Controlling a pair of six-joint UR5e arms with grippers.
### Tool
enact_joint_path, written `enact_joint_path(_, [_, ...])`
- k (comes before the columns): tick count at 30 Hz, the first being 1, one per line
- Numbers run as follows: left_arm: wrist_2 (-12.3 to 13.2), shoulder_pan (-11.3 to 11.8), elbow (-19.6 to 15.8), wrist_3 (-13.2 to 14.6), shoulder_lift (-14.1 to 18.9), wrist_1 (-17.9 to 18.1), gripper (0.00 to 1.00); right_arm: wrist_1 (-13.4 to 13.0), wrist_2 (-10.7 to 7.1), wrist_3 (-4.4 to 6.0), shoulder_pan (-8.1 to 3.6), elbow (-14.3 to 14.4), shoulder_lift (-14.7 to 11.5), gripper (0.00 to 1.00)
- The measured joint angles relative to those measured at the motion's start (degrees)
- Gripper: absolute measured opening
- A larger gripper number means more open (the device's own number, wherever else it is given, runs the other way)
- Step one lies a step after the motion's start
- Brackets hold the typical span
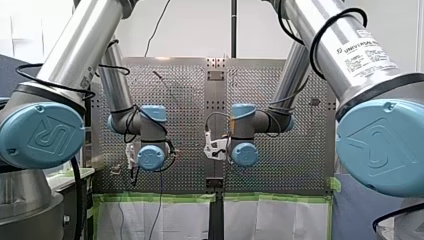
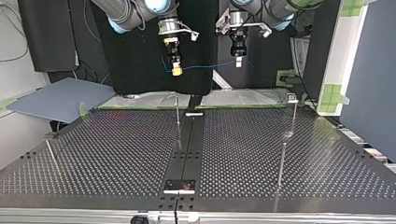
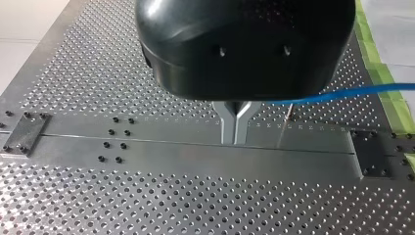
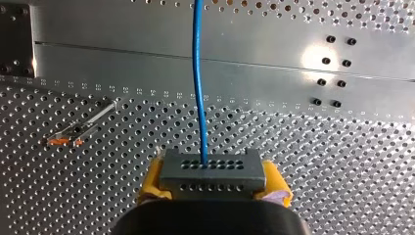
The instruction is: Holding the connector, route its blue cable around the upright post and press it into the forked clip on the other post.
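Observation:
My right gripper (image 4: 211,192) has yellow pads (image 4: 151,182) shut on a grey connector (image 4: 211,171) with rows of small holes. The blue cable (image 4: 197,78) leaves the connector's face and runs straight ahead over the plate. In the top view my right gripper (image 2: 176,71) hangs high at the back, and the cable (image 2: 205,66) spans across to my left gripper (image 2: 238,61). My left gripper (image 3: 236,128) has its metal fingers together, and the cable (image 3: 342,93) reaches them from the side, its end hidden behind the black body. An upright post (image 2: 178,116) and a post with a forked clip (image 2: 291,98) stand below.
The perforated table (image 2: 116,154) has a smooth centre strip (image 2: 189,149). Two more thin posts stand at the top view's left (image 2: 51,151) and right (image 2: 281,163). One thin post (image 4: 83,128) shows below my right gripper. Both arms are well above the plate.

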Motion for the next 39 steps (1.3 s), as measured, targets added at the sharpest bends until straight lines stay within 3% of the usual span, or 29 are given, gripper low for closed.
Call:
enact_joint_path(3, [-0.2, -0.3, -0.3, 0.3, -0.3, 0.4, 0.00, 0.2, -0.07, 0.16, 0.15, -0.2, 0.2, 0.00])
enact_joint_path(6, [-0.4, -1.0, -0.6, 1.4, -1.4, 1.4, 0.00, 1.2, -0.20, 1.14, 1.14, -1.1, 1.1, 0.00])
enact_joint_path(10, [-0.4, -1.3, -0.8, 3.3, -2.5, 3.3, 0.00, 3.2, -0.26, 3.17, 2.33, -3.2, 3.2, 0.00])
enact_joint_path(16, [-0.4, -1.4, -0.8, 5.9, -2.8, 6.3, 0.00, 6.4, -0.26, 5.88, 2.61, -5.7, 6.4, 0.00])
enact_joint_path(22, [-0.4, -1.4, -0.8, 6.4, -2.8, 9.3, 0.00, 9.3, -0.27, 6.38, 2.63, -6.1, 8.4, 0.00])
enact_joint_path(28, [-0.3, -1.3, -0.9, 6.3, -2.9, 12.0, 0.00, 10.3, -0.26, 6.39, 2.63, -6.2, 8.7, 0.00])
enact_joint_path(32, [0.8, -1.2, -0.3, 5.1, -2.2, 11.6, 0.00, 11.4, -0.01, 6.11, 2.62, -6.8, 8.1, 0.00])
enact_joint_path(39, [2.1, -0.6, 0.1, 2.2, 0.9, 8.5, 0.00, 14.6, 0.17, 8.46, 2.85, -7.2, 5.0, 0.00])
